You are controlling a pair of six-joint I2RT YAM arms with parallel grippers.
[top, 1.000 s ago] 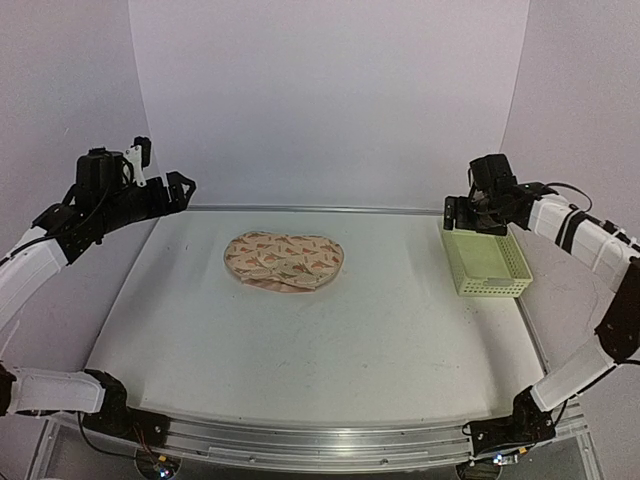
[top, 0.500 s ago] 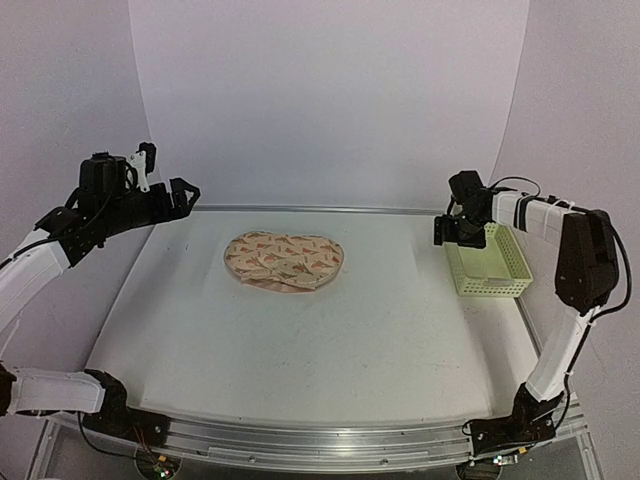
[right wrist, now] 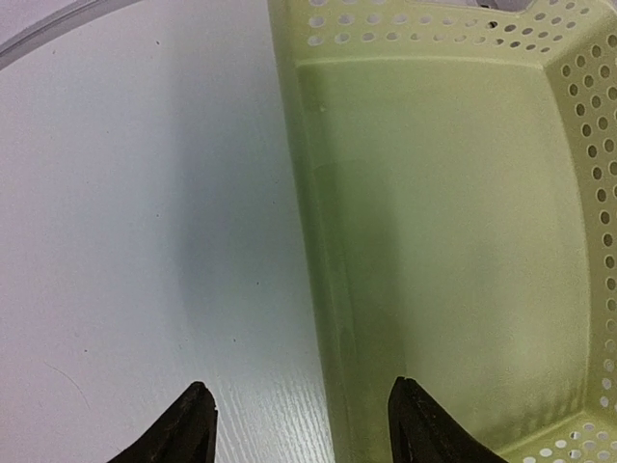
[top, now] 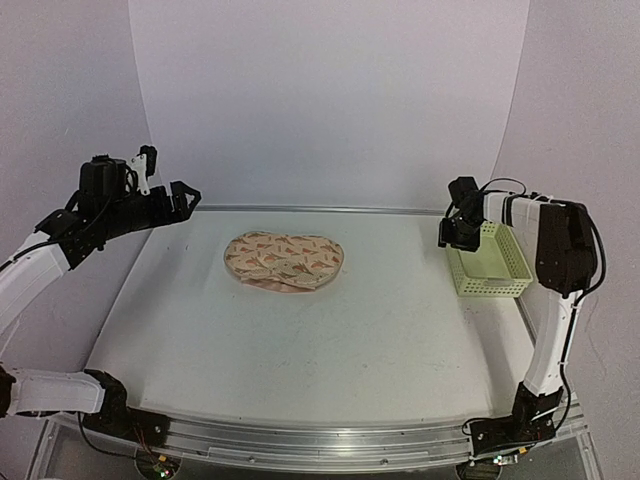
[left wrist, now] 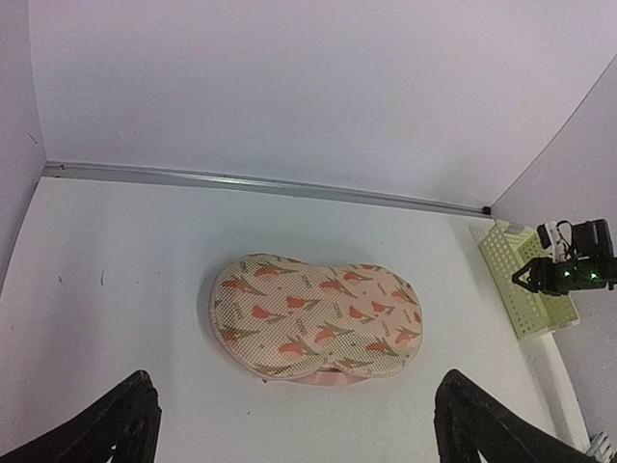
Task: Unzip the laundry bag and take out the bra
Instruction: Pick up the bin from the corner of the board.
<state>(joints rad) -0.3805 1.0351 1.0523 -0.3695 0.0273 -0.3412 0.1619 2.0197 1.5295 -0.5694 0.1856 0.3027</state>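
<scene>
The left gripper [top: 186, 195] hangs in the air over the far left corner of the tabletop [top: 320, 345]. It holds nothing, and its two dark fingers [left wrist: 111, 429] are spread wide and angled down toward the middle of the surface. Ahead of it and lower, well apart from its tips, lies the laundry bag [top: 285, 260]. It is a flat peanut-shaped case, beige-pink with orange-red leaf prints, closed and resting on the tabletop with its long side running left to right. In the left wrist view the bag sits between the two spread fingers and beyond them, with a plain pink strip along the edge nearest the gripper. Past the bag from this gripper, a metal rail [left wrist: 260, 181] runs where the tabletop meets the pale back wall.

Further right, the right gripper [top: 447, 238] is low over the left wall of a pale green perforated basket [top: 492, 288], which stands at the right edge of the tabletop. Its fingers are parted and grasp nothing. In the right wrist view one fingertip [right wrist: 188, 429] shows over white tabletop and the other over the basket's smooth floor, with the basket's wall running between them. Whether either tip touches the basket cannot be told. The laundry bag is well away on this gripper's left, with a stretch of tabletop between. Neither gripper touches the bag.
</scene>
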